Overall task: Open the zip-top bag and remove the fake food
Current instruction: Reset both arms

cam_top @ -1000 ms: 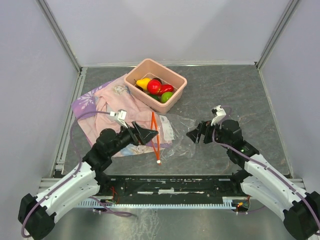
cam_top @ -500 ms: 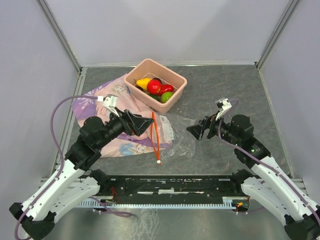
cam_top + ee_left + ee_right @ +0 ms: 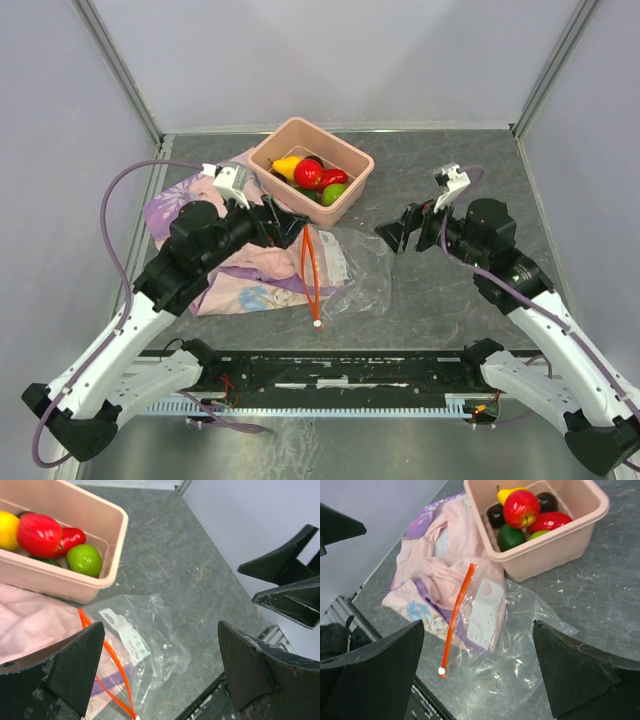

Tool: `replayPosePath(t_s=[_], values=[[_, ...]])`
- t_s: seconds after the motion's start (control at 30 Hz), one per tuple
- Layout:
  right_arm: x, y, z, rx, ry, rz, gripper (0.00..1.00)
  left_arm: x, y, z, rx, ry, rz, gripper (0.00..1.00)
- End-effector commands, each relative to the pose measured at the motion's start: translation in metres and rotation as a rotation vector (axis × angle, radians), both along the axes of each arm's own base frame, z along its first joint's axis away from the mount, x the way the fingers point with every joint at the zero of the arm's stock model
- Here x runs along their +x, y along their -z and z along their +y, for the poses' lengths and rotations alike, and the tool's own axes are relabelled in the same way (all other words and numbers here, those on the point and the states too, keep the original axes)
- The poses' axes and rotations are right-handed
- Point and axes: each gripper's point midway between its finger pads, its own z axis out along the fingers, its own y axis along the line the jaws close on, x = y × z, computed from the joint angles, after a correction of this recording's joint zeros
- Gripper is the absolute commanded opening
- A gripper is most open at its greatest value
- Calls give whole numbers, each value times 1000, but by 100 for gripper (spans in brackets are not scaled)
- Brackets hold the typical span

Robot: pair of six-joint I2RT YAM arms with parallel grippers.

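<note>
Two grippers, both held above table [image 3: 460,170], both empty. The left gripper [image 3: 288,228] has fingers spread wide and hangs over cloth [image 3: 185,205] edge, approx 10 o'clock of zip-top bag [image 3: 352,272]. The right gripper [image 3: 400,231] fingers are likewise spread, approx 2 o'clock of bag, apart from it. Bag lies flat and crinkled on table, its 9 o'clock side overlapping the cloth. Orange zip strip [image 3: 309,270] runs 12 to 6, w/ white slider [image 3: 317,322] at 6 end. The fake food [image 3: 308,173] (red, yellow, green, dark pcs) sits in pink tub [image 3: 335,139], just beside bag at its 12 o'clock.
</note>
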Motion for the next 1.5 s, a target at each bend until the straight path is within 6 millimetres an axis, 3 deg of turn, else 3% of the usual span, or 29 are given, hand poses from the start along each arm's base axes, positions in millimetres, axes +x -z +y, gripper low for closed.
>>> replayPosePath(t_s=[0.0,0.23,0.4,0.67,1.0,1.47], values=[[26,-36,-16,-19,142,-55,97,19,-41,7,21,-7,-133,99],[49,-80,-6,34,170,-83,98,48,-59,18,-128,38,-101,99],[65,-89,-4,-19,203,-9,99,39,-88,31,-103,10,-168,99],[77,-124,-2,-11,224,-65,99,33,-124,48,-46,-58,-239,99],[94,-115,-42,-29,480,-50,99,46,-108,48,1,-71,-207,99],[94,-101,-44,-69,474,-79,99,61,-85,39,-28,-26,-153,99]])
